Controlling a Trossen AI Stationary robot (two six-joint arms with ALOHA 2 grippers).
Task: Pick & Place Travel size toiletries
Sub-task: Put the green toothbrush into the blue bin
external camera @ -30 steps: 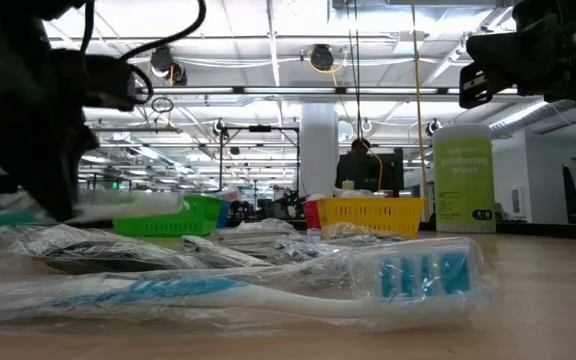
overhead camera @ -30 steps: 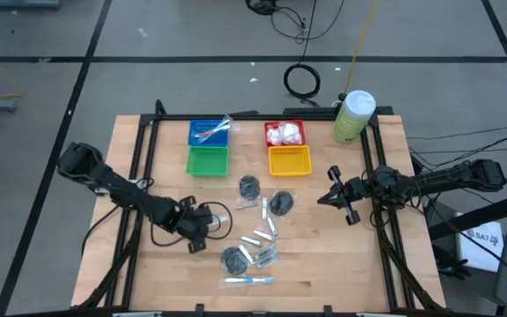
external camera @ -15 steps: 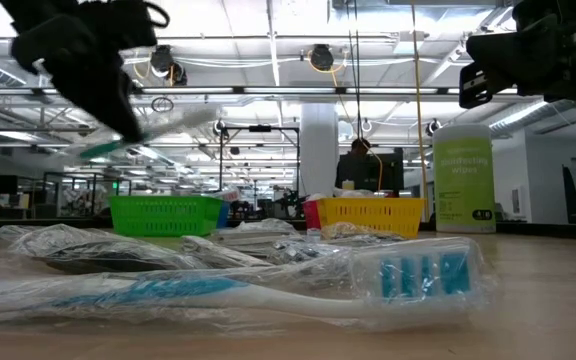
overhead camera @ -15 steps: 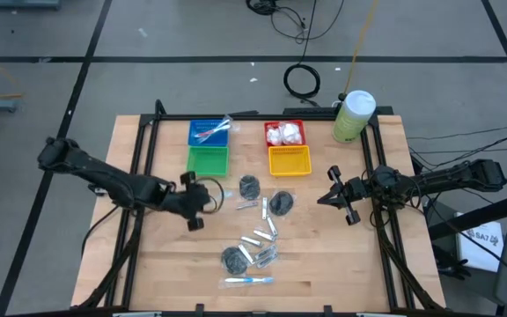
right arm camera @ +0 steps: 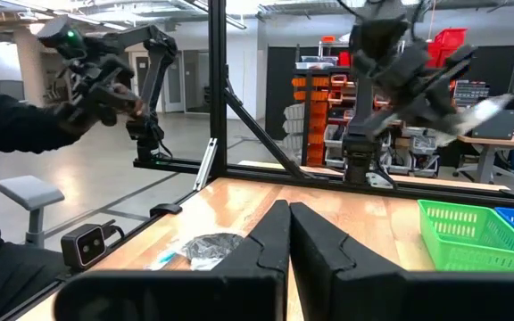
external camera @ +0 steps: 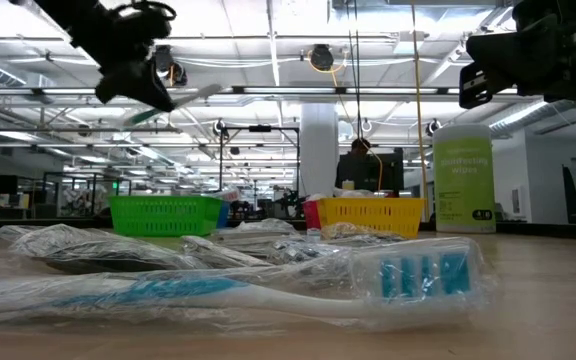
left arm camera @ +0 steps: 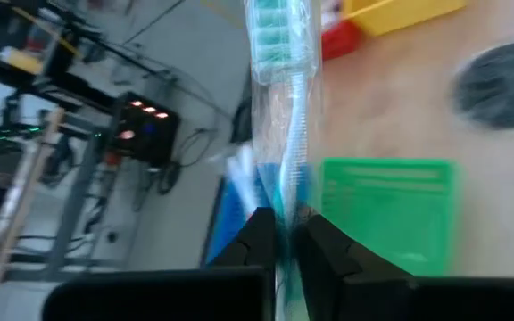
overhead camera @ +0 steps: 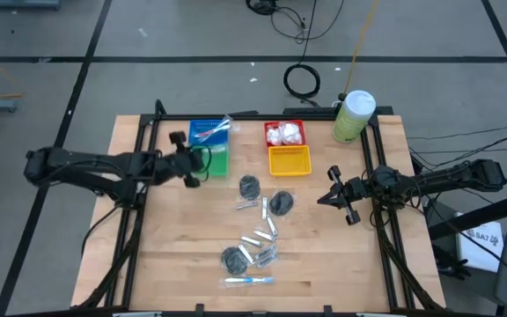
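The left arm's jaws [left arm camera: 286,234] are clamped on a wrapped toothbrush [left arm camera: 284,107], gripping it low on the handle so the green-bristled head juts out ahead; they hang in the air just beside the green basket [overhead camera: 211,158], at its outer edge. That high, end-on hold looks meant to let the long brush clear the basket walls before it is dropped in, probably into the blue basket [overhead camera: 206,132] right behind the green one, where another wrapped toothbrush already lies. The green basket itself looks empty.

Across from the green basket, the red basket [overhead camera: 284,134] holds white puffy packets, and the yellow basket [overhead camera: 290,161] in front of it shows nothing inside. A pale-green canister [overhead camera: 353,116] stands beyond the red and yellow pair.

In front of the green basket, spread over the worktop [overhead camera: 341,264], wait the remaining toiletries: dark discs [overhead camera: 249,186], small silver tubes [overhead camera: 260,238], and a blue toothbrush [overhead camera: 248,281] farthest from the baskets.

The right arm's jaws [overhead camera: 333,195] are pressed together on nothing, waiting above the worktop, well apart from the green basket on the yellow basket's side.
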